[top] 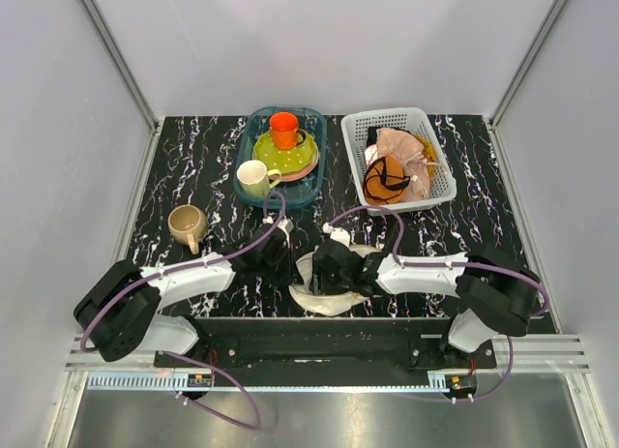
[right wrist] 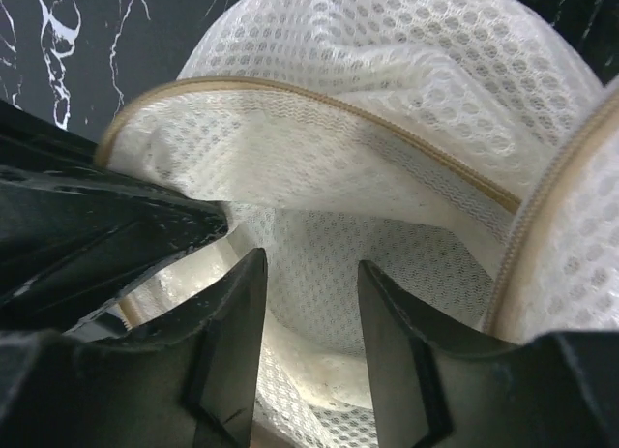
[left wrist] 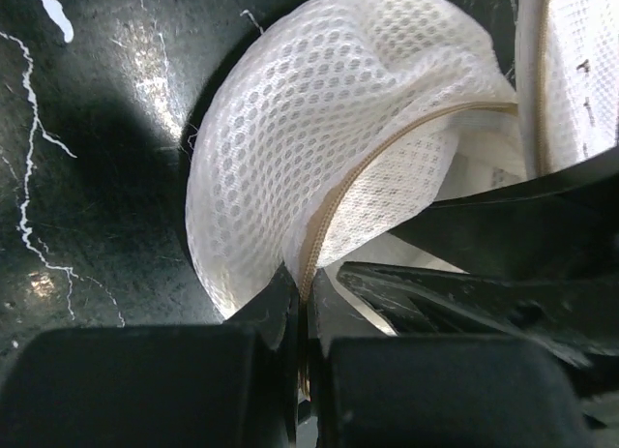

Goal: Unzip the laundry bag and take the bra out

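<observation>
The black counter with white marble lines (top: 193, 148) carries everything. Far beyond the right claw (right wrist: 311, 264) stands a white plastic basket with holes in its walls (top: 446, 184). The small orange-brown bra with black straps (top: 385, 180) lies inside it, next to a pale pink cloth (top: 401, 148). Between the two claws sits the cream-white mesh laundry bag (left wrist: 290, 129), its mouth wide open along the tan zip (left wrist: 387, 148). Only mesh shows inside the bag, so I think the bra is already out. The left claw (left wrist: 302, 285) is closed tight on the zip edge. The right claw pokes into the mouth with its jaws apart, holding nothing. To do this well, the left claw should pinch firmly, and the right one should move slowly so its tips do not snag the mesh.
</observation>
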Motion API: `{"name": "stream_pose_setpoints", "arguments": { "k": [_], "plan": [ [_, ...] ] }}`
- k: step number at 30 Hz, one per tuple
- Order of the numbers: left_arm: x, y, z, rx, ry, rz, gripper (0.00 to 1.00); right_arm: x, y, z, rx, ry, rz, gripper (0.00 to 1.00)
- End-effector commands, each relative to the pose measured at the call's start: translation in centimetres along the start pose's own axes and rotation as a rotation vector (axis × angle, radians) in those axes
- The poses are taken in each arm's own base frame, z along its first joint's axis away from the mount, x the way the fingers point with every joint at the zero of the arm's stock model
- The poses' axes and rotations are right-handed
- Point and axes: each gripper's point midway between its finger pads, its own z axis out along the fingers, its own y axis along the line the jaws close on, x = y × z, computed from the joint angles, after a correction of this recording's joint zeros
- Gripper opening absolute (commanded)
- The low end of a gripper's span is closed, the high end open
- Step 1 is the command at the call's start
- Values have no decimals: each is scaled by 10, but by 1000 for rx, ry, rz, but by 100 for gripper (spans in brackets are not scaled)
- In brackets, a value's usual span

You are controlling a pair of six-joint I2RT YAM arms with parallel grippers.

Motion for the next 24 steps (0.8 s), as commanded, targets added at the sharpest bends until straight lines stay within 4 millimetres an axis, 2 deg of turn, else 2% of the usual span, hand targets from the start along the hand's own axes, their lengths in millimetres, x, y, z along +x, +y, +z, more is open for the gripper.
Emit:
{"name": "stream_pose_setpoints", "arguments": {
  "k": [1,6,7,10,14,16,17,19,20,22,23,24],
  "plan": [
    [-3,-10,9,57,-7,-8,0,-12,-19,-2,125,-98,38,54],
    [-2,-6,7,49,-14,0,0,-9,-52,-14,236,-137,61,67],
    [0,-6,7,50,-12,0,0,-13,-52,-17,239,-161,79,73],
    [1,-6,8,54,-5,-12,0,-24,-44,-28,205,-215,97,78],
    [-8,-22,3,94,-29,-6,0,-35,-37,-32,198,-248,85,77],
    [-15,-27,-3,99,-66,10,0,-42,-27,-38,155,-272,88,75],
    [-25,-37,-13,129,-109,31,0,-50,-17,-51,101,-311,103,73],
    [-36,-42,-24,137,-172,87,0,-58,-6,-67,10,-358,118,73],
    [-47,-54,-39,173,-229,117,0,-72,8,-94,-91,-420,143,73],
    [-59,-62,-53,199,-299,199,0,-80,22,-122,-240,-487,162,72],
    [-64,-68,-60,217,-328,236,0,-90,34,-155,-350,-545,170,72],
    [-70,-80,-72,268,-372,285,0,-95,40,-173,-401,-572,153,73]
  ]
}}
